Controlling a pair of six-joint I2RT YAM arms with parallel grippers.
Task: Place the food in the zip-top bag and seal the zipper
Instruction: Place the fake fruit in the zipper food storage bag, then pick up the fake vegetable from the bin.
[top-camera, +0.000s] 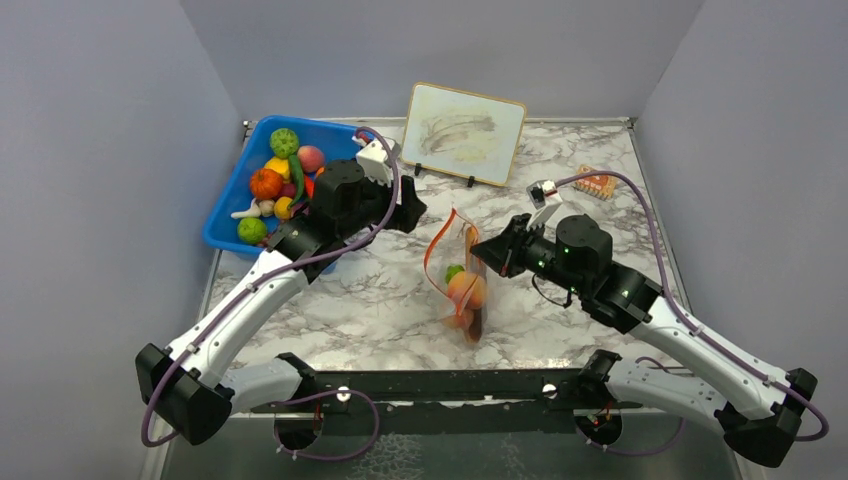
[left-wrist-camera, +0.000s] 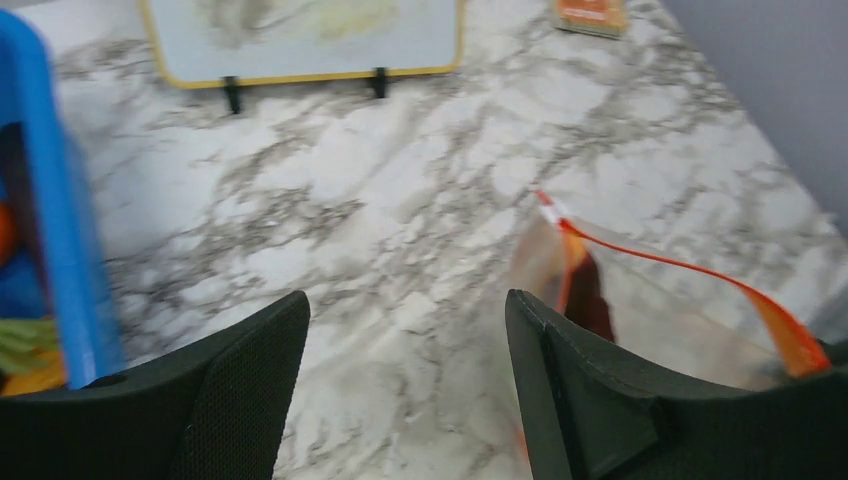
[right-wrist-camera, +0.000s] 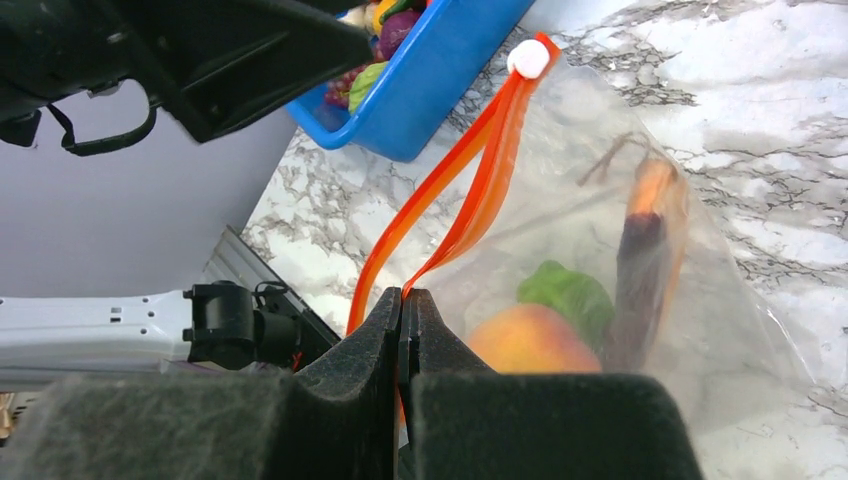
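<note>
**Clear film, gloss and matt black**

The zip-top bag (right-wrist-camera: 640, 180) is thin clear plastic, shiny and creased. Its zipper (right-wrist-camera: 470, 190) is a smooth orange-red plastic strip. The peach (right-wrist-camera: 525, 340) inside looks glossy. The blue bin (top-camera: 225, 222) is rigid, shiny plastic. The table (top-camera: 380, 300) has a smooth marbled finish. The left gripper (left-wrist-camera: 405, 320) has matt, finely grained black fingers (left-wrist-camera: 590, 400)

Blue bin (top-camera: 226, 212) back-left; framed board (top-camera: 465, 133) upright; orange packet (top-camera: 594, 183), perhaps, back-right.

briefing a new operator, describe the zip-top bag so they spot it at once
On the marbled white table, look at the centre. The clear floppy plastic bag is pinched by the right end effector; unlike the rigid blue plastic bin, it has an orange-red mouth strip.
</note>
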